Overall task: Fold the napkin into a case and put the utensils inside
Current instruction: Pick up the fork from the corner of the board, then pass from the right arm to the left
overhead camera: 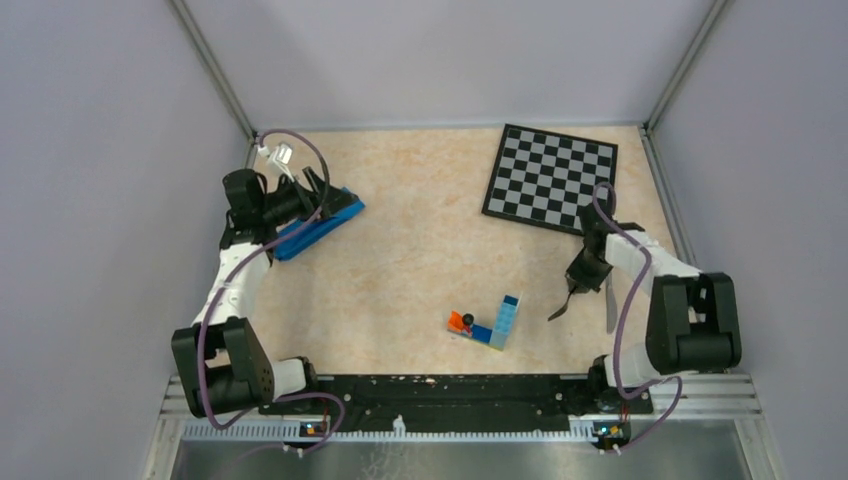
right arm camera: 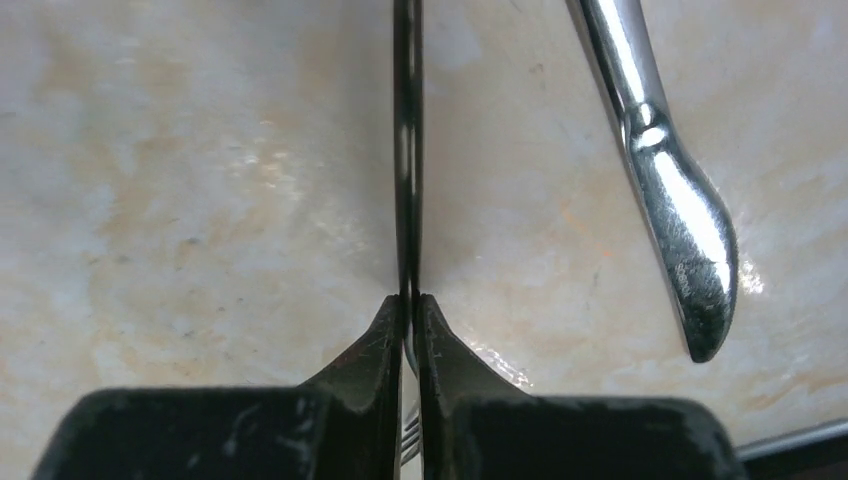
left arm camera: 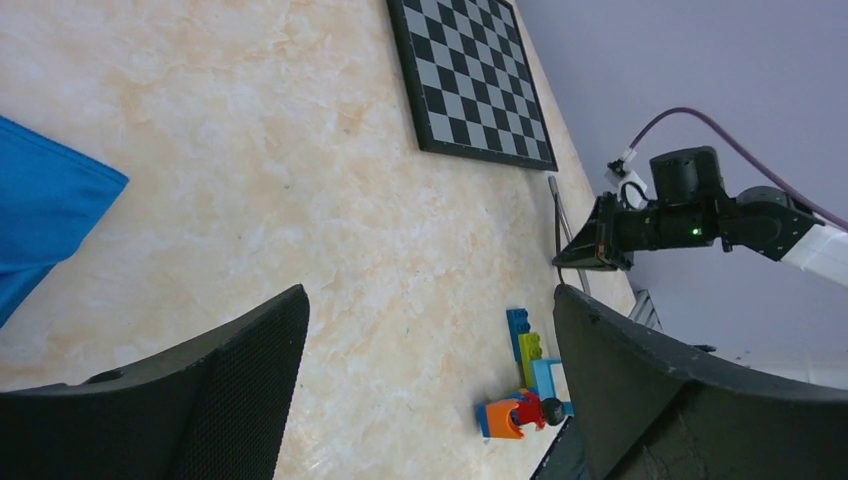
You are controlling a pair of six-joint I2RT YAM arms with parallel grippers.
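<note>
The right gripper (right arm camera: 408, 300) has its two black fingers pressed together on the slim dark grey metal fork (right arm camera: 407, 150). They pinch it edge-on, with the shaft running straight out from the fingertips and the tines tucked back between the fingers. The slim silver-grey metal table knife (right arm camera: 662, 175) lies just beside it on the pale marbled table (overhead camera: 420, 250), not touching the fork as far as the wrist view shows. I cannot tell whether the fork is clear of the surface.

The grip is thin metal held between flat pads, so the fork could pivot. I would lift it straight up, slowly, before any sideways travel, and swing away from the knife so as not to knock it. The carry then goes leftward across the table, behind the cluster of coloured toy bricks (overhead camera: 488, 325) (the black-and-grey chessboard (overhead camera: 550, 178) sits at the far side, out of the way).

The bright blue, slightly shiny cloth napkin (overhead camera: 325, 225) lies at the far left, apparently folded into a narrow strip. The left gripper (left arm camera: 430, 300) hovers beside it with its fingers spread wide and nothing between them. Judging by the task, it is well placed to steady the pocket's mouth, and the fork should go in along the strip, not across it.
</note>
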